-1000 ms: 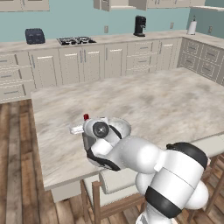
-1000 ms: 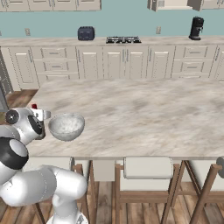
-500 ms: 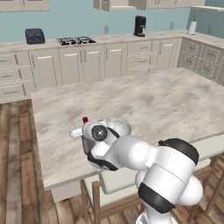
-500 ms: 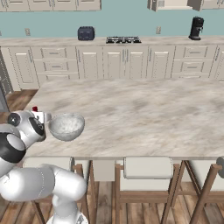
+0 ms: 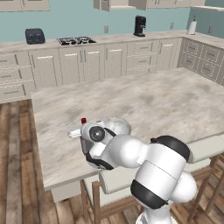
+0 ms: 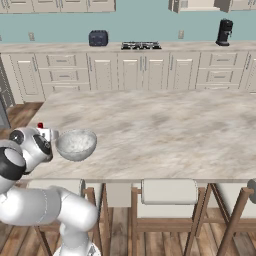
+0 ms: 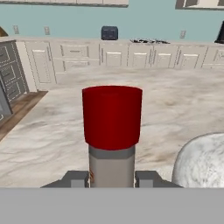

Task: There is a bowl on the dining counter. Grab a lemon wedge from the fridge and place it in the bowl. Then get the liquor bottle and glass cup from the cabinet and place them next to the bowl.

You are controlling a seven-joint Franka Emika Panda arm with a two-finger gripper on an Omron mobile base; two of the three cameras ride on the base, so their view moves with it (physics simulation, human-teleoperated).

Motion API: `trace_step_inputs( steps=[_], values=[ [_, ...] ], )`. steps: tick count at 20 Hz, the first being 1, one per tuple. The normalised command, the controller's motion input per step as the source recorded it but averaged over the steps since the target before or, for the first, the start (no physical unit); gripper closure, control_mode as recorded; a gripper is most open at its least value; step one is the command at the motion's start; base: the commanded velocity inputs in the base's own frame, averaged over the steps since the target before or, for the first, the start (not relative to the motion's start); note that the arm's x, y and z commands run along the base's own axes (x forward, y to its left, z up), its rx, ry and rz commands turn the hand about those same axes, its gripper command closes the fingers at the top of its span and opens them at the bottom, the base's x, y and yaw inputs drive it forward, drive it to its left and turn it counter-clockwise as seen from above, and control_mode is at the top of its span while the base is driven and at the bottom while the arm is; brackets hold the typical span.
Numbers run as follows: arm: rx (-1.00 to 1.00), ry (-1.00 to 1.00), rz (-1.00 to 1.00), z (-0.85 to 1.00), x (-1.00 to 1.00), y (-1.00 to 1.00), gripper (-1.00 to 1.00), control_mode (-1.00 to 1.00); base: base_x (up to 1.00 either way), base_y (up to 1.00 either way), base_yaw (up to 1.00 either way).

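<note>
Step in hand, as judged: setting the liquor bottle (image 7: 111, 144) down on the dining counter (image 6: 165, 125) beside the bowl (image 6: 76, 144).

Nearest: the gripper (image 7: 111, 180) is clenched on the bottle's neck. In the hand view its 2 finger tips stand tight against either side of the grey neck, directly under the red cap. The bottle looks upright in that view. Whether its base touches the marble cannot be told; the body is hidden behind the hand in both base views.

Next out: the bottle sits near the counter's left end, close to the stool-side front edge. In the right base view its red cap shows just left of the bowl; in the left base view the cap peeps above the hand, with the bowl's rim just behind it. The bowl lies just beside the bottle, on its right in the hand view. Contact between them cannot be ruled out from these frames.

Not resolved: no lemon wedge can be made out in the bowl, and no glass cup can be picked out on the counter.

Far: bare marble runs on to the counter's back edge, then floor, then the wall counters with the toaster (image 7: 109, 32), the cooktop (image 6: 140, 45) and the coffee machine (image 6: 225, 32).

Doing it well:
1. Lower straight down, neck vertical, until the base rests flat.
2. Keep a gap from the bowl's wall so it is not nudged.
3. Part the fingers only once the bottle stands on its own.
4. Withdraw upward, clear of the cap, before swinging away.
</note>
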Motion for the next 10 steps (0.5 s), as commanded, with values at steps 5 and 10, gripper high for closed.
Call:
trace_step_inputs(
  steps=[5,10],
  values=[
    [0.0,-0.05,0.0,-0.15,0.34,0.22,1.0,-1.0,0.0,0.0,0.0],
    [-0.01,-0.03,0.0,-0.24,0.26,0.15,1.0,-1.0,0.0,0.0,0.0]
  ],
)
